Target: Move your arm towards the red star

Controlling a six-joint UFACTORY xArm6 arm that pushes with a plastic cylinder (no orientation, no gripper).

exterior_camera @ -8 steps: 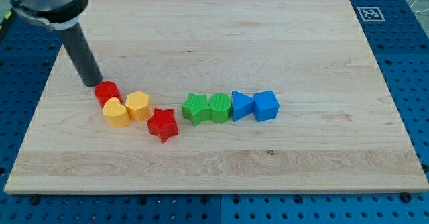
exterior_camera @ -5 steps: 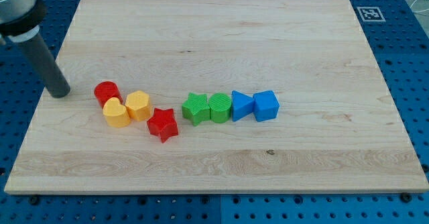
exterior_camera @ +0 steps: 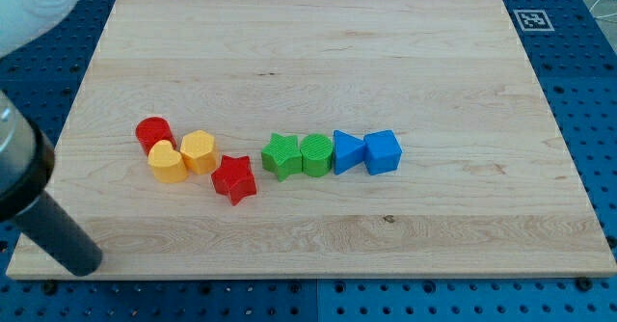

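The red star (exterior_camera: 233, 178) lies on the wooden board (exterior_camera: 318, 62), left of centre. My tip (exterior_camera: 83, 262) is at the board's bottom left corner, well to the left of and below the star. A red cylinder (exterior_camera: 153, 132), a yellow heart (exterior_camera: 167, 162) and a yellow hexagon-like block (exterior_camera: 199, 151) sit just up and left of the star, between it and the view's left edge. The rod's upper part runs out of the view at the left.
To the star's right stands a row: a green star-like block (exterior_camera: 281, 155), a green cylinder (exterior_camera: 316, 154), a blue triangle (exterior_camera: 347, 151) and a blue cube (exterior_camera: 382, 151). A marker tag (exterior_camera: 531, 19) is at the board's top right corner.
My tip has swept from beside the red cylinder leftward and then down to the board's bottom left corner. No block has moved.
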